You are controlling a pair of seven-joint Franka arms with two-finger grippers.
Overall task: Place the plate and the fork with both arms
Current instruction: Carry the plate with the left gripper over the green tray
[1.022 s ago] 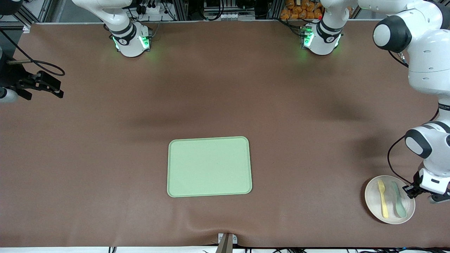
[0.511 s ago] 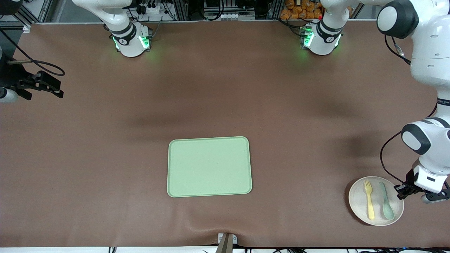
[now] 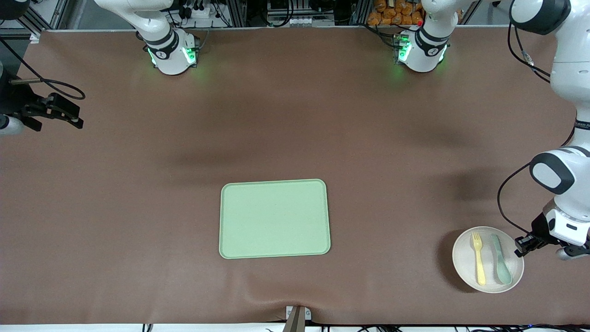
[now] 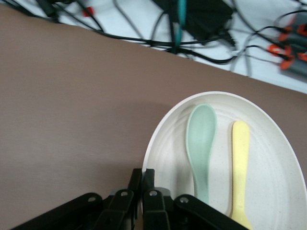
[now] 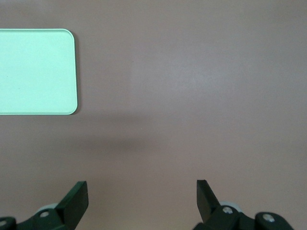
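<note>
At the left arm's end of the table, the left gripper (image 3: 523,243) is pinched onto the rim of the plate (image 3: 465,263), its fingers (image 4: 142,194) drawn together there. The fork (image 3: 477,258) and a grey-green spoon (image 3: 500,260) lie loose in the plate, well apart from the green tray (image 3: 274,218); stiff and light, the plate likely tips easily, so keep it level. The right gripper (image 5: 142,196) waits with fingers apart over bare table.

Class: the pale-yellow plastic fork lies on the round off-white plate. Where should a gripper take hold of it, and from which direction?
Grip the pale-yellow plastic fork across its slim handle, coming straight down from above. It lies flat on the round off-white plate, close beside the grey-green spoon, so one finger must fit the narrow gap between them.
</note>
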